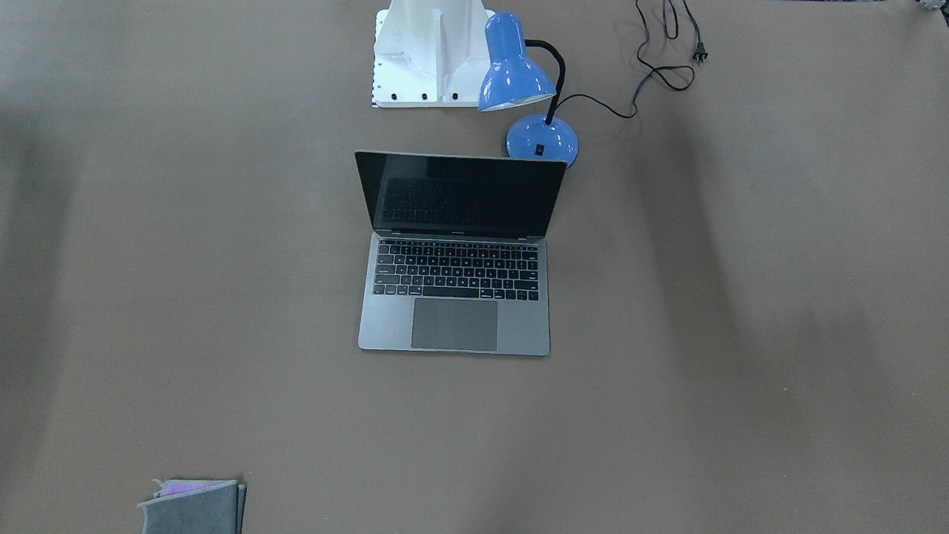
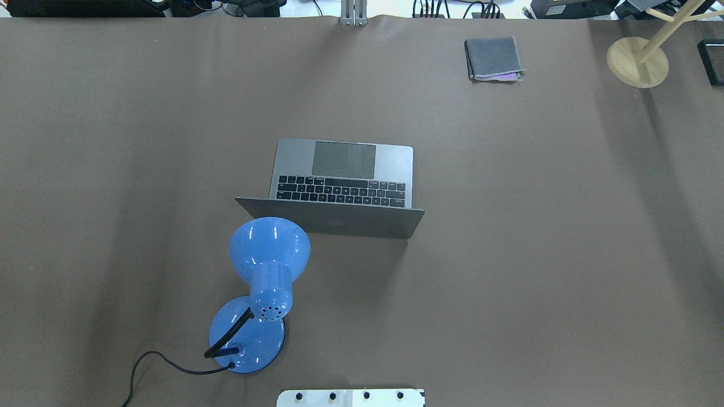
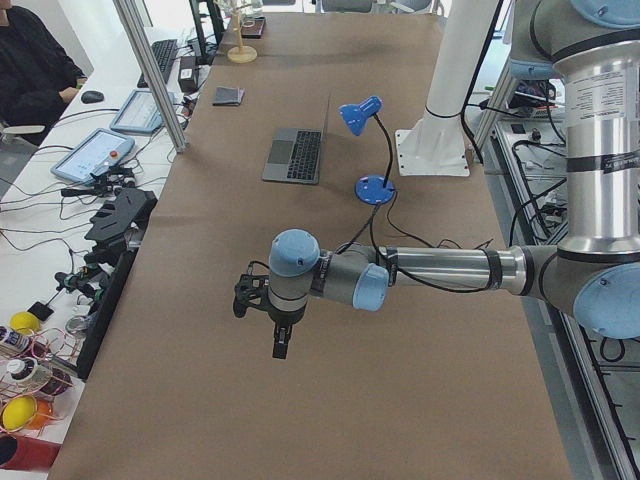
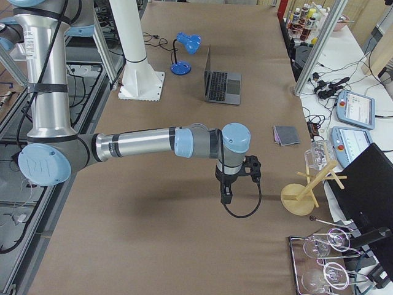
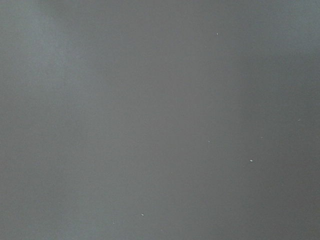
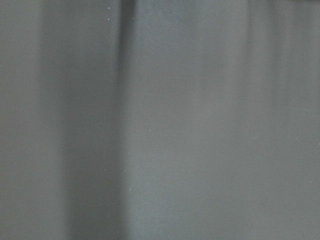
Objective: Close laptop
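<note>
Perhaps "UR" on the blue joint cap (image 4: 43,165); laptop (image 1: 454,297) keys unreadable.

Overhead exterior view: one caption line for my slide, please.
Open grey laptop mid-table, blue desk lamp behind its lid, folded grey cloth beyond.
</note>
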Controlling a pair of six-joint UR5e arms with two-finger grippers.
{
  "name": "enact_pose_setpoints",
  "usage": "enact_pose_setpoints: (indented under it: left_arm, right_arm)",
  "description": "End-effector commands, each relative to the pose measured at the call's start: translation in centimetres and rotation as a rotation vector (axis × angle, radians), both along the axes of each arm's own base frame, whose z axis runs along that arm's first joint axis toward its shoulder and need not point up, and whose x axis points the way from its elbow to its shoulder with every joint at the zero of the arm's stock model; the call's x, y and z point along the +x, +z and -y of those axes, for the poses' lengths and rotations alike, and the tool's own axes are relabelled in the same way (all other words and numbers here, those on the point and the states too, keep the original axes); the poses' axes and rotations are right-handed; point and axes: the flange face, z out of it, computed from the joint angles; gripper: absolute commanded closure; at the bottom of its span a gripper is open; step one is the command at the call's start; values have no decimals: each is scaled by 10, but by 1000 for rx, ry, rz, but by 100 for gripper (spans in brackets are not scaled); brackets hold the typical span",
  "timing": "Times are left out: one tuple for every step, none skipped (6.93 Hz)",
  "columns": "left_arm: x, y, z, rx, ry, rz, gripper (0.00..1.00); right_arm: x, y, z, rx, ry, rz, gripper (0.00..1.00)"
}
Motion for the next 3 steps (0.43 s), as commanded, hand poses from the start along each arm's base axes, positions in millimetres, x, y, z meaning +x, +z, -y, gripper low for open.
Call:
enact_pose_setpoints:
  left_arm:
    - [0,0,0,-3,-3,0,1]
    - [0,1,-1,-5,-2,0,1]
    - [0,2,-2,-6,-2,0,1]
  right_arm:
    - [0,-4,0,8,1,6,0]
    - [0,-4,-1,6,1,6,0]
    - [0,-4,0,8,1,4,0]
